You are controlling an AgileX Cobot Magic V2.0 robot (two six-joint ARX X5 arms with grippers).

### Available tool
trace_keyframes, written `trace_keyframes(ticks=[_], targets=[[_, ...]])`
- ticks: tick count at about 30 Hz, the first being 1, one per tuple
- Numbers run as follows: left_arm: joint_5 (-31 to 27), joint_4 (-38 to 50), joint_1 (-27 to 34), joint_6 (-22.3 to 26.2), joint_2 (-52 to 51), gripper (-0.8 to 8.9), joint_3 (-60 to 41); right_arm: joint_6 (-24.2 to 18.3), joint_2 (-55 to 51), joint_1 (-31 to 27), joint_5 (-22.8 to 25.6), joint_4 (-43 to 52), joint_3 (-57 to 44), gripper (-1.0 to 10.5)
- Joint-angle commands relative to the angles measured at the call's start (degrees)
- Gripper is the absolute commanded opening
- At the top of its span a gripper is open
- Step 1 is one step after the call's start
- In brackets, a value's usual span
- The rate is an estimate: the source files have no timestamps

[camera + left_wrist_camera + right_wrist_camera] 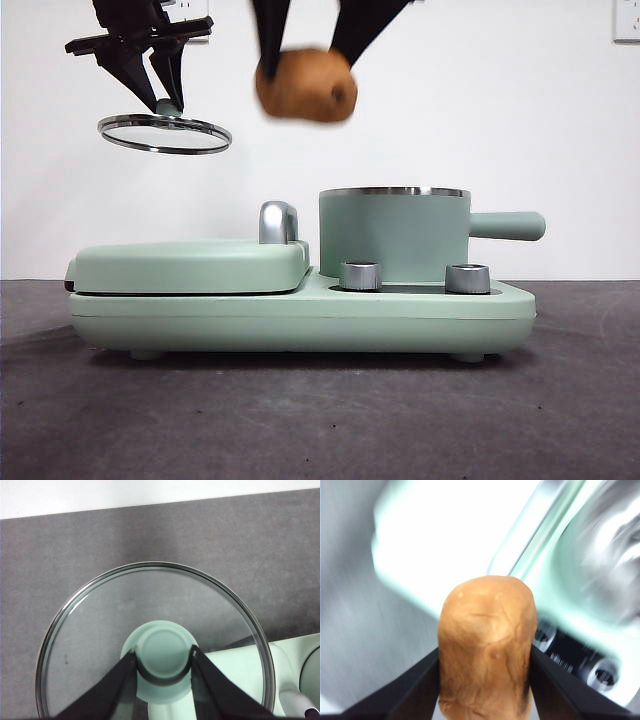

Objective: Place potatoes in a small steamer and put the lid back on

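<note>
My right gripper (306, 70) is shut on the orange-brown potato (306, 85), held high in the air, left of and above the mint-green steamer pot (393, 232). The potato (487, 645) fills the right wrist view between the black jaws, with the blurred open pot (600, 550) beyond it. My left gripper (168, 100) is shut on the green knob (162, 657) of the glass lid (165, 133) and holds it level, high at the far left. In the left wrist view the lid (100, 630) hangs over the dark table.
The pot stands on the right of a mint-green cooker base (300, 315) with two steel dials (360, 275). A flat green griddle cover (190, 265) with a steel handle (278, 222) takes up its left side. A green side handle (507, 225) sticks out right of the pot.
</note>
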Motion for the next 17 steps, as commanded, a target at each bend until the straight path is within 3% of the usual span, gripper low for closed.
trace_keyframes(ticks=[1,10,17], targets=[[0.2,1.0,-0.6,0.0,-0.2,0.06,1.8,-1.5,2.2,-4.2,-2.6,0.8,5.8,2.1],[0.1,1.1,-2.1,0.2,-0.2,0.06,1.5,-7.8,12.7,-15.6,-5.0,-2.6,19.1,2.1],[0.1,1.3,-3.7,0.2,-0.2,0.06,1.5,-10.6,21.4,-19.8,-4.8,-2.5,20.7,2.1]])
